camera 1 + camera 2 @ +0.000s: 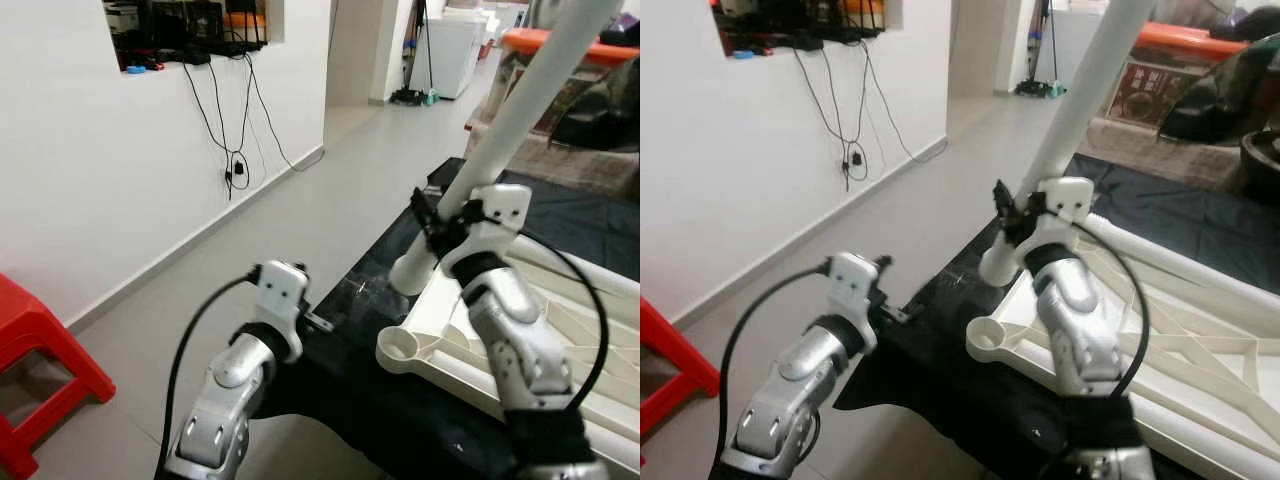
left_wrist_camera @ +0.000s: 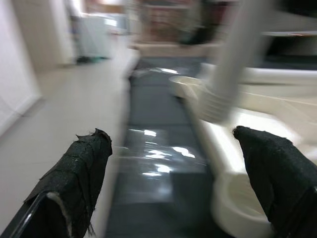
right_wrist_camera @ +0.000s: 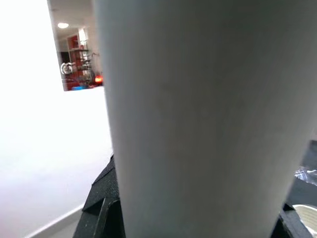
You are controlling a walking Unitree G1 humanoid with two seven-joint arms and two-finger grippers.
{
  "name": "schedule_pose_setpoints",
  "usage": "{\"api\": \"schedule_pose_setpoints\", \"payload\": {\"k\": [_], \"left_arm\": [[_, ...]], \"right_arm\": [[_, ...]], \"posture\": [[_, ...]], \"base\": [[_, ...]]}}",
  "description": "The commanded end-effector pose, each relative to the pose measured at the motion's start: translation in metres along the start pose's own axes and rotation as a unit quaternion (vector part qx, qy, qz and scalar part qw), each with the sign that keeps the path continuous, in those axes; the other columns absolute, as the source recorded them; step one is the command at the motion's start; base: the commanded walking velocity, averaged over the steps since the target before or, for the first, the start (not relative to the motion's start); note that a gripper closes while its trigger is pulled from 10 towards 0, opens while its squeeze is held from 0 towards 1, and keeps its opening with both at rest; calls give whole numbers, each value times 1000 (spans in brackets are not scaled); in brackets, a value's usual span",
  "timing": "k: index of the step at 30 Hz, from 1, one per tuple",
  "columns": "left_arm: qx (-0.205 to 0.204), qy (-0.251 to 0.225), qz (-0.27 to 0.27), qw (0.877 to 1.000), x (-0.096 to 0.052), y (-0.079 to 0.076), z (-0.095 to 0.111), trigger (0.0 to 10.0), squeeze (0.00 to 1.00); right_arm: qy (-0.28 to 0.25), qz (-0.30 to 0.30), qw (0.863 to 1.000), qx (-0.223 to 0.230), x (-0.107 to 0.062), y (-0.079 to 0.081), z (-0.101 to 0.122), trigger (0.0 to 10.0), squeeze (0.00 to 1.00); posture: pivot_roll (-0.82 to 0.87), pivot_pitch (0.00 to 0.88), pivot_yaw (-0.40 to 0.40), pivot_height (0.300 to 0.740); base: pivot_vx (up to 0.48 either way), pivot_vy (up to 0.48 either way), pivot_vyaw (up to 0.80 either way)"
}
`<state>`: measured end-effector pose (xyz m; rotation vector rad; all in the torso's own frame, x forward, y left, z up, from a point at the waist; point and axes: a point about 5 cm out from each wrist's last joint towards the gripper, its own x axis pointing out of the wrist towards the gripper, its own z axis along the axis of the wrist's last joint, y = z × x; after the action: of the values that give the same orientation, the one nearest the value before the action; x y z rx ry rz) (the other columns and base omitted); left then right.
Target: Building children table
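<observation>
Right gripper: fingers clamped round white table leg, low on its tilted shaft; leg's ribbed lower end sits just below the fingers, at the edge of cream tabletop.
Tabletop: upside down on black sheet, empty corner socket beside the leg's end.
Left gripper: fingers spread apart, nothing between them, socket just ahead.
Red stool: well apart, by the wall.
</observation>
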<state>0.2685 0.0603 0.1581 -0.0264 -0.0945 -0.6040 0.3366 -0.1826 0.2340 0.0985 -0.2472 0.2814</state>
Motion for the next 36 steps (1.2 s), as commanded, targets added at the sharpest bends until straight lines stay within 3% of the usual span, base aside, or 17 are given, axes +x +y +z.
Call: {"api": "schedule_pose_setpoints", "payload": {"k": [1,6,9,13,18,26,36], "left_arm": [[-5,12,-9,1000,-7,-2,-1,10000,0],[-13,25,-7,1000,-16,-2,-1,10000,0],[-33,32,-31,998,-23,-7,2,10000,0],[-37,34,-53,997,-28,-10,3,10000,0],[-33,56,-88,994,-43,-18,1,10000,0],[-33,68,-96,993,-51,-20,0,10000,0],[-39,73,-98,992,-56,-22,3,10000,0]], "right_arm": [[9,57,998,36,7,-3,6,10000,0],[9,131,989,64,8,-8,17,10000,0],[6,235,968,93,-1,-6,26,10000,0],[6,271,958,96,-4,-7,28,10000,0],[48,351,933,69,-13,-1,17,10000,0],[83,389,916,51,-20,0,4,10000,0],[89,397,913,29,-20,-1,-1,10000,0]], "posture": [[85,90,-83,740],[92,113,-80,740],[99,138,-75,740],[102,144,-73,740],[112,162,-66,740],[114,171,-63,740],[118,184,-62,740]], "base": [[0,0,0],[0,0,0],[0,0,0],[0,0,0],[0,0,0],[0,0,0],[0,0,0]]}}
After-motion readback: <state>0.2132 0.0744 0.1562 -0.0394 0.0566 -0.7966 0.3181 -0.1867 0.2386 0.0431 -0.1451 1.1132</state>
